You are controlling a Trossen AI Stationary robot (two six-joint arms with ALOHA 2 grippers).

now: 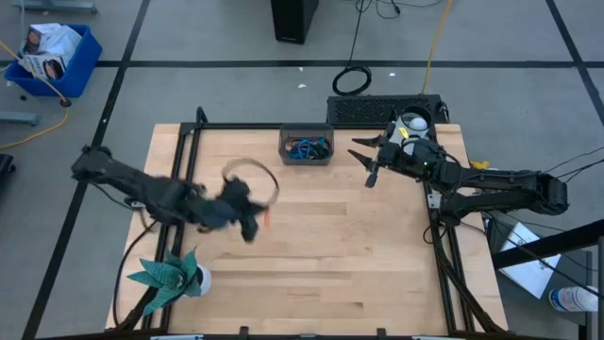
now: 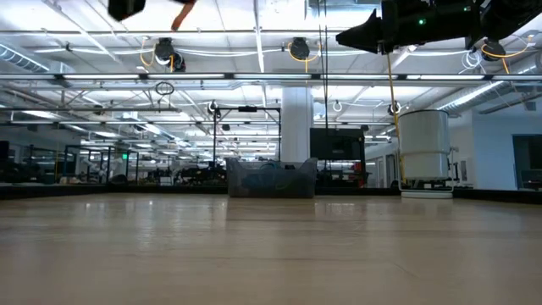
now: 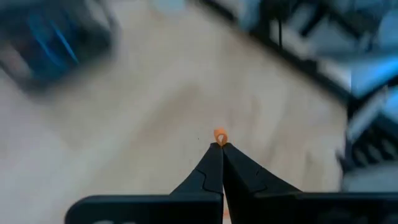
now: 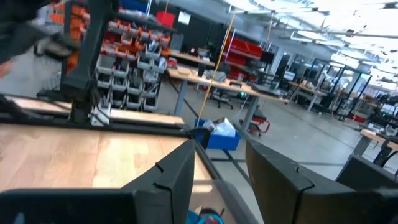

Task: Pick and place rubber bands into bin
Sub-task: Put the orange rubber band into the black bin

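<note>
My left gripper (image 1: 257, 225) is high over the table's left middle, shut on a small orange rubber band (image 3: 220, 135), which also shows in the low view (image 2: 182, 15). The dark grey bin (image 1: 306, 147) stands at the table's far edge with blue and teal bands (image 1: 308, 146) in it. It also shows in the low view (image 2: 271, 180) and, blurred, in the left wrist view (image 3: 56, 37). A thin tan loop (image 1: 253, 176) is up in the air at my left gripper. My right gripper (image 1: 364, 162) hangs open and empty in the air to the right of the bin; its wrist view shows the open fingers (image 4: 217, 177). My left gripper pinches the orange band between its two fingertips. Only a small loop of the band (image 3: 220, 134) sticks out past the tips. In the low view the band (image 2: 181, 17) is lifted well clear of the table.
A teal leafy thing in a white pot (image 1: 172, 274) stands at the table's near left corner. A black pad (image 1: 385, 110) and a white roll (image 1: 412, 124) lie at the far right. A blue crate (image 1: 55, 52) and a coiled cable (image 1: 352, 80) are on the floor beyond.
</note>
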